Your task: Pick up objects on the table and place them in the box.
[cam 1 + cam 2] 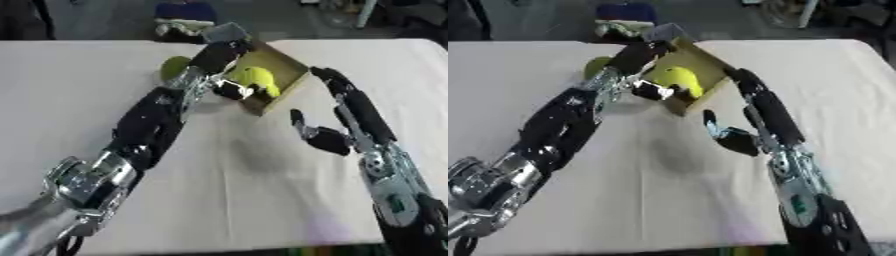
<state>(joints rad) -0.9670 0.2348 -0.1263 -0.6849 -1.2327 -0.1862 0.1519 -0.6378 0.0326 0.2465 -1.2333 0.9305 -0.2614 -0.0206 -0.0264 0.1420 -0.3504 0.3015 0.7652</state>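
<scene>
White table (262,200) fills most of the frame. Left arm runs diagonally from lower left up to top centre. Open cardboard box (293,75) sits at top centre, tilted toward the camera. Right hand (346,107) is just right of the box, fingers straight and together reaching to the box's right edge, thumb sticking out lower left, holding nothing. Left hand (229,90) at the box's left wall, fingers beside a yellow-green ball (254,77) inside the box. Second green object (173,66) lies on the table upper left, just beside the left forearm, partly hidden.
</scene>
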